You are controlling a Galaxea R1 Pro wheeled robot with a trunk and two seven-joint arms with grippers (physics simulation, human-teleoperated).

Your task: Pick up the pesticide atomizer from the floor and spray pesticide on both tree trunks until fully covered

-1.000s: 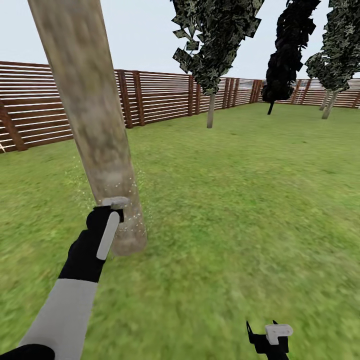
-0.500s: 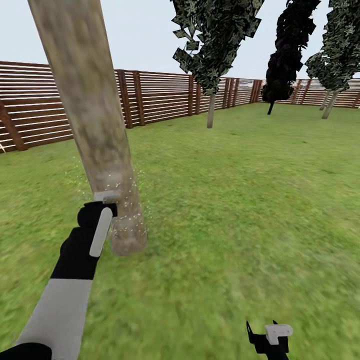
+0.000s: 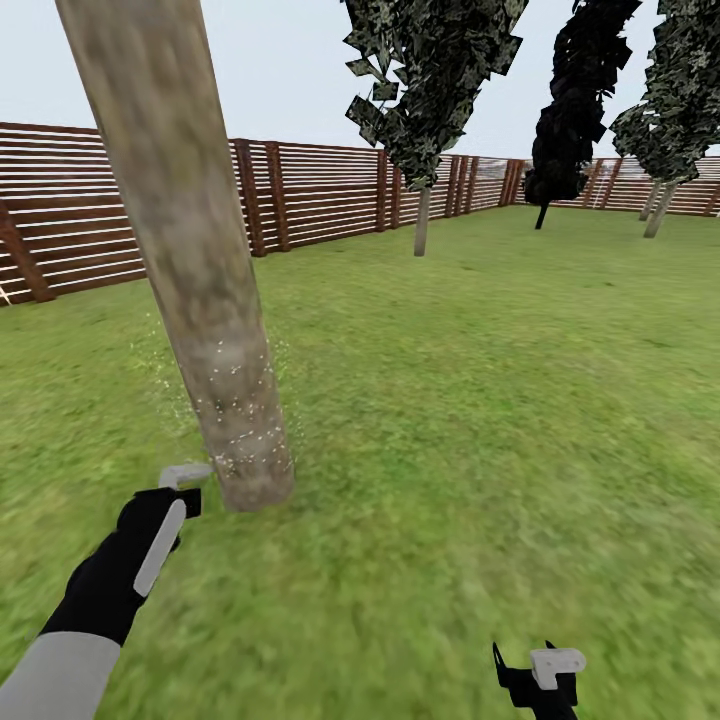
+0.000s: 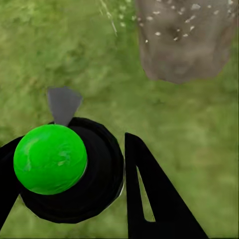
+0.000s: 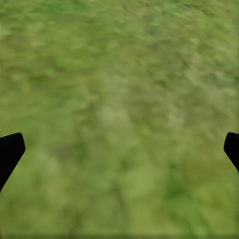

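Over the last second the left gripper (image 3: 178,490) has dropped from against the lower part of the tree trunk (image 3: 190,250) to a position low beside the trunk's base, just above the grass (image 3: 450,400), and it has drawn back toward the robot; the camera itself has not shifted, as the fence (image 3: 320,195) and the far trees (image 3: 430,90) sit where they did. The left wrist view shows the left gripper closed around the pesticide atomizer (image 4: 69,169), a dark round body with a bright green top (its dark grey nozzle points toward the trunk's foot), one black finger (image 4: 149,194) pressed against its side. White specks of pesticide (image 3: 240,400) dot the lower trunk and hang in the air around it, concentrated from about mid-height of the visible column down to the base; the upper trunk appears bare of specks. In my judgement the sweep has run down the lower section and reached its bottom end, so coverage of the higher trunk remains outstanding, as does the second tree. The right gripper (image 3: 545,672) sits low near the robot's body, wide open over bare grass in its wrist view, holding nothing.
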